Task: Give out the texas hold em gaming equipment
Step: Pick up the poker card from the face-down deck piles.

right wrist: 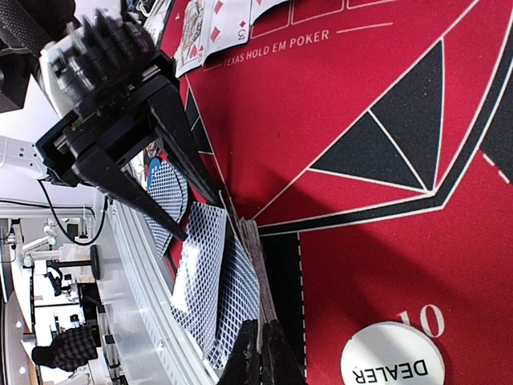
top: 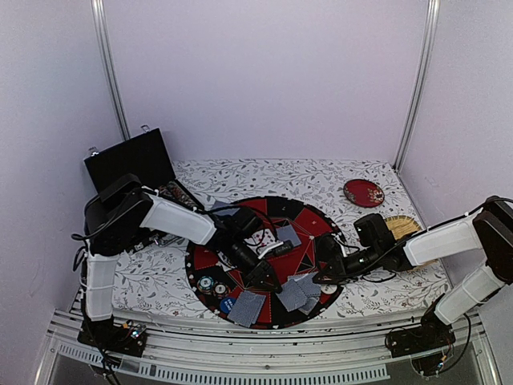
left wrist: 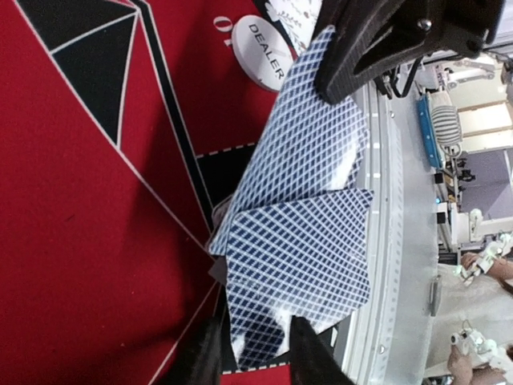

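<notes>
**Red felt, both pincers low over the face-down cards**

I have both arms reaching in over the round red-and-black poker mat (top: 317,224), which lies on the floral-cloth worktop (top: 385,293).

The left pincer (left wrist: 256,353) stands partly open. Its fingers (left wrist: 204,357) are set apart with the corner of a face-down card (left wrist: 296,265) lying flat in the gap between them. I see no squeeze on it. That lattice-backed card overlaps a second card (left wrist: 321,136) beyond it, at the near rim of the mat. The white DEALER button (left wrist: 260,52) sits just past that second card.

The right pincer (right wrist: 260,362) is closed tight, fingertips together. A thin sheaf of pinched cards (right wrist: 252,265) runs edge-on away from its tips, so I cannot count them. From that wrist I see the left pincer's two black fingers spread above more face-down cards just beside the sheaf.

From above, the two pincers are near each other at the front half of the mat, the left one at the middle and the right one to its right. Loose grey-blue cards (top: 247,307) fan out just in front of them. Face-up cards (top: 260,238) lie at the mat's centre, behind the left pincer. Striped chips (top: 207,283) and a blue disc (top: 227,305) sit at the mat's front left, well apart from the right pincer.

Off the mat are a dark red plate (top: 363,192) at the back right, a straw mat (top: 401,226) beside the right arm, and an open black case (top: 132,160) at the back left.
</notes>
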You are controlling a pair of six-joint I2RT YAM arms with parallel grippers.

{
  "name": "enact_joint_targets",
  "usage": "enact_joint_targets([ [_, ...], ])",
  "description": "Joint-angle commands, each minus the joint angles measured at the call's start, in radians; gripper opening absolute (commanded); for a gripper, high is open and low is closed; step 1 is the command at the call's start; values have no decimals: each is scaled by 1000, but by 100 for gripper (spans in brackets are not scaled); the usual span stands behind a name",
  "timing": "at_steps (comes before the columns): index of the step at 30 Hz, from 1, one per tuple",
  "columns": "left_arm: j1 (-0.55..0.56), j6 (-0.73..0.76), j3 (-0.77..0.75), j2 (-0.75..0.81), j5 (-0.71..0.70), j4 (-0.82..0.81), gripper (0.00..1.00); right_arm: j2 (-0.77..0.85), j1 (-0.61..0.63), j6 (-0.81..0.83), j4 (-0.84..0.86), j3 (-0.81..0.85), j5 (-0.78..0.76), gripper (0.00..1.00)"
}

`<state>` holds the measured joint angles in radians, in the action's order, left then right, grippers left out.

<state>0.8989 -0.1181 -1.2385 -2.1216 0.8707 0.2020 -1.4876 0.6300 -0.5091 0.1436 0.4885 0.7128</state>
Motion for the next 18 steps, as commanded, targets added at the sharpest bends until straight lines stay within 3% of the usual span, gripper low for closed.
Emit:
enact_joint_targets([
  [1, 14, 19, -21, -26, 20, 33, 26, 5, 7, -3, 24, -7, 5, 2],
  [7, 13, 14, -20, -6, 23, 32, 0, 7, 8, -8, 27, -6, 5, 2],
  [18, -10, -14, 44, 98, 49, 8, 0, 87, 18, -62, 2, -27, -53, 2],
])
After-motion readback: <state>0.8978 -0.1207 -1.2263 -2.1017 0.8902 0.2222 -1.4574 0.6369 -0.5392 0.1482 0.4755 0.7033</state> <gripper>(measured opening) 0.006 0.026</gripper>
